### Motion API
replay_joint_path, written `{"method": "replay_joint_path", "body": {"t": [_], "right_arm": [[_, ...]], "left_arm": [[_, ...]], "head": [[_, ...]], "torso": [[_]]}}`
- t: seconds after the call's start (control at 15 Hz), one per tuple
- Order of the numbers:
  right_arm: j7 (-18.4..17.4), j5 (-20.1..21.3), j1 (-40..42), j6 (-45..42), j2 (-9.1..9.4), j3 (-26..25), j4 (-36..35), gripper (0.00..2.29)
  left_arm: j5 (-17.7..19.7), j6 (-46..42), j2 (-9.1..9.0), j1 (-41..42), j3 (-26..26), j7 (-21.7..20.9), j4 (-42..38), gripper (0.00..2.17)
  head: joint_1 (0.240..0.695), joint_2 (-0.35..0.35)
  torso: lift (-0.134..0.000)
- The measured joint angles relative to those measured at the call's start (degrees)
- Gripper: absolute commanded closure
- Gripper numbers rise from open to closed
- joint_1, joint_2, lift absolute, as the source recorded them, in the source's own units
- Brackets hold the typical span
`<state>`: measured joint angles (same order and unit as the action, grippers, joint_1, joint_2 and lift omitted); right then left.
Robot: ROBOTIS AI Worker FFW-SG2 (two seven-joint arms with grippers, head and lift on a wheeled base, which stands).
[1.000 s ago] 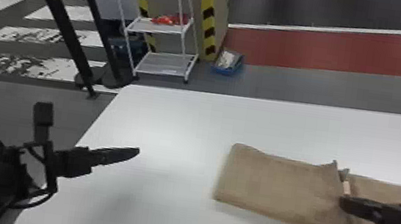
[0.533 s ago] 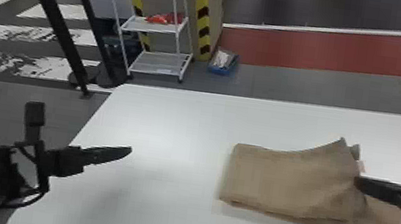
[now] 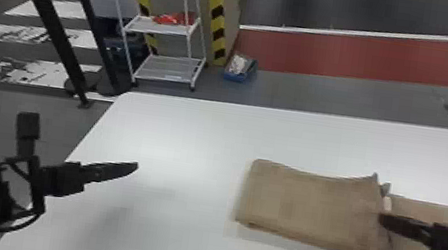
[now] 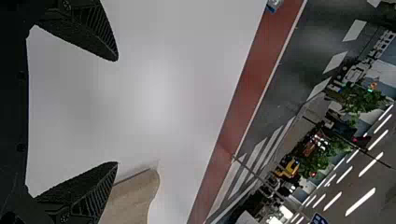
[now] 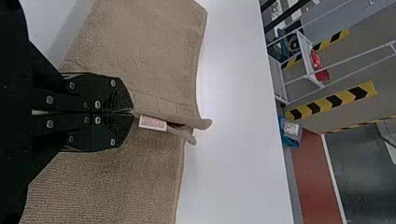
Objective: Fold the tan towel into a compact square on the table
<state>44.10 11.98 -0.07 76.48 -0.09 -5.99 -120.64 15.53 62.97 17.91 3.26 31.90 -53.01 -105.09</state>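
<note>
Tan towel [image 3: 307,206] is lying partly folded on a table [image 3: 193,131].
Right gripper [image 3: 382,220] is pinching its edge; left gripper [image 3: 134,168] is gaping wide.

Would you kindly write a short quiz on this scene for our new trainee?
1. True or false: the left gripper is over the table with its fingers apart.

2. Where is the label of the towel?
a) at the towel's far left corner
b) by the fingertips of the right gripper
c) under the left gripper

3. Fill in the blank: the red item lies on the ____ shelf of the cart.

Key: 1. True; 2. b; 3. upper
</note>
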Motion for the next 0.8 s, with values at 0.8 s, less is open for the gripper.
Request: {"method": "replay_joint_path", "body": {"t": [0.8], "right_arm": [[0.3,-6.8,1.5,-0.6,0.00,-12.2,0.6,1.18]], "left_arm": [[-2.7,-1.0,-1.93,-0.2,-2.2,0.4,0.1,0.09]], "head": [[0.695,0.145]], "torso": [[-0.125]]}}
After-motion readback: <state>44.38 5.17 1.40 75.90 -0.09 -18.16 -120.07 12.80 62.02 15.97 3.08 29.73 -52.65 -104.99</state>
